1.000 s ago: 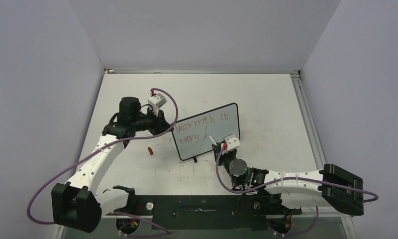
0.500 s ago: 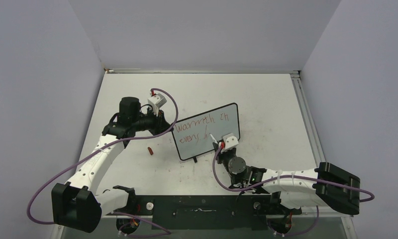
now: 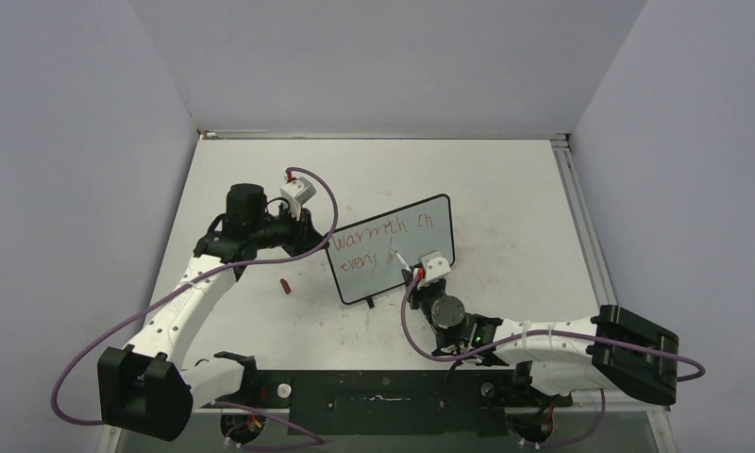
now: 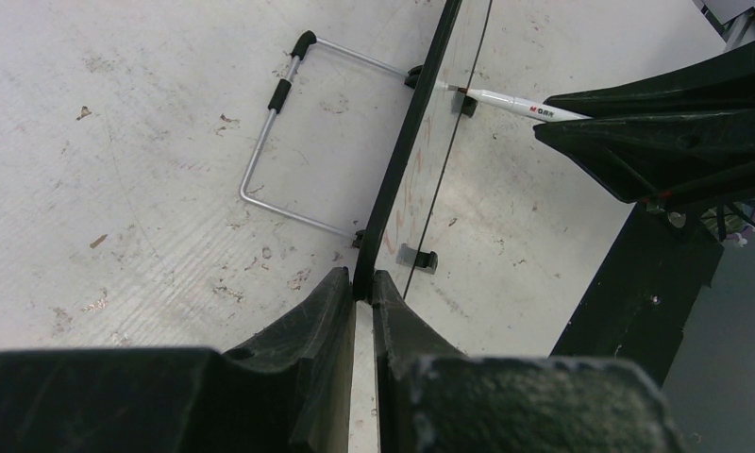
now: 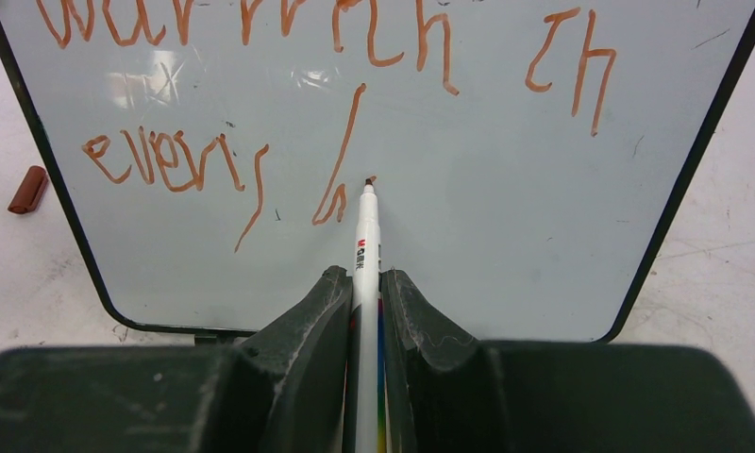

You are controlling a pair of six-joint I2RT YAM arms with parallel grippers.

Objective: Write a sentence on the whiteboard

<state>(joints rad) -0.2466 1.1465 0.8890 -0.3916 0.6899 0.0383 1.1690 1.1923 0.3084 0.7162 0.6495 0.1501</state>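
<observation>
Near the middle of the counter (image 3: pixel 506 189), about midway between its left and right edges, the whiteboard (image 3: pixel 391 250) stands propped on its wire stand (image 4: pixel 279 123), its face turned toward the near edge. Left end effector (image 4: pixel 362 283) is clamped on the board's black frame at the left side, jaws pinched together on the thin edge, steadying it. Right end effector (image 5: pixel 366 283) is closed on a white marker (image 5: pixel 366 236), which runs straight out between the jaws. The marker's tip touches the board surface just right of the last finished stroke. The sentence (image 5: pixel 343 142) is in orange-red hand, rough lettering. The top line reads roughly "warmth in". The lower line reads roughly "every", then a tall slanted letter like an "h", with a tiny fresh mark at the tip. Judgement: most of the writing is down, and the closing word is only begun. If that word is "home", the letters after the "h" are yet to come, and bare board to the right on the lower line leaves room for them. A red-brown cap (image 5: pixel 26 190) lies on the counter just left of the board, apart from it, so capping the marker would also be left, should that count.
</observation>
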